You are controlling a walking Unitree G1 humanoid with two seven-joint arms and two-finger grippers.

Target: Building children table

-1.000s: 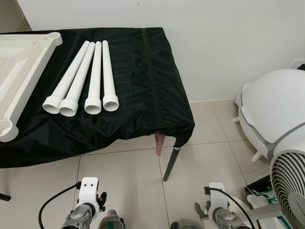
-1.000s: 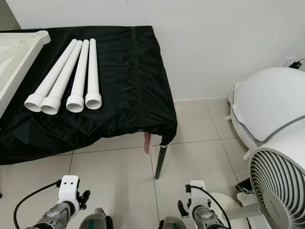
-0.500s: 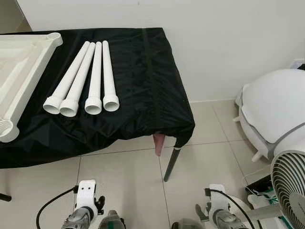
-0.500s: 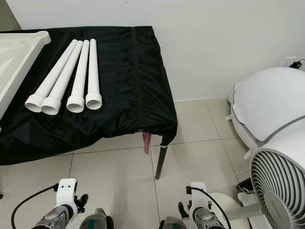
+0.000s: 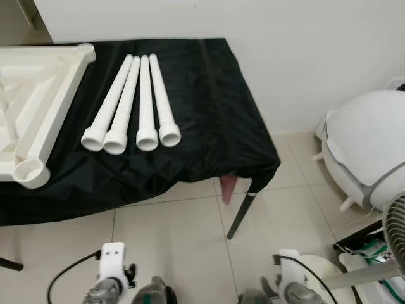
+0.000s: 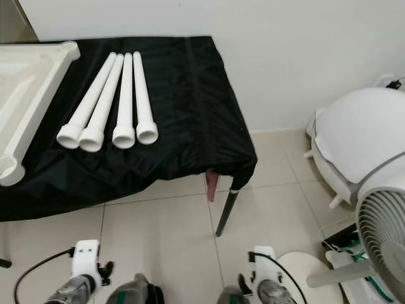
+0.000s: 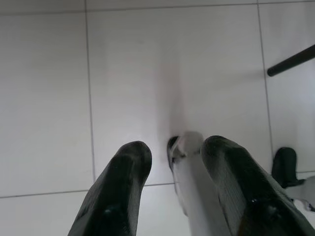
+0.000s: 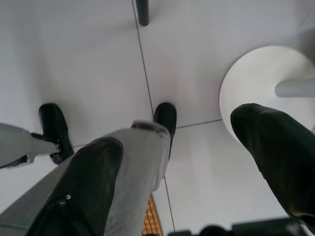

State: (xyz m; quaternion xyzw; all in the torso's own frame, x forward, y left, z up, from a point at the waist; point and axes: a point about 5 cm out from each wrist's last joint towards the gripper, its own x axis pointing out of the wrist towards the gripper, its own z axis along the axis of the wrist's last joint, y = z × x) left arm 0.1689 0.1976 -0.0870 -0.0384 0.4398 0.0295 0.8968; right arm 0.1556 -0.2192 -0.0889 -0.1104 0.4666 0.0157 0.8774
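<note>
Several white tube legs [image 5: 142, 101] lie side by side on a table draped in black cloth [image 5: 215, 120], their flared ends toward me. An upturned white plastic table top [image 5: 38, 107] rests on the cloth to their left. Both arms hang low in front of me, well short of the table. My left gripper [image 7: 176, 146] is open above the tiled floor, nothing between its fingers. My right gripper [image 8: 177, 137] is open wide, also over the floor.
A black table leg [image 5: 240, 215] and a pink strip [image 5: 228, 189] hang below the cloth's right corner. A white domed appliance [image 5: 370, 145] and a fan [image 6: 386, 240] with a round base [image 8: 261, 83] stand at the right. A white wall backs the table.
The whole picture has shifted right and slightly down, so the camera has turned left. The tubes and table top lie as before. Both wrists sit lower in view.
</note>
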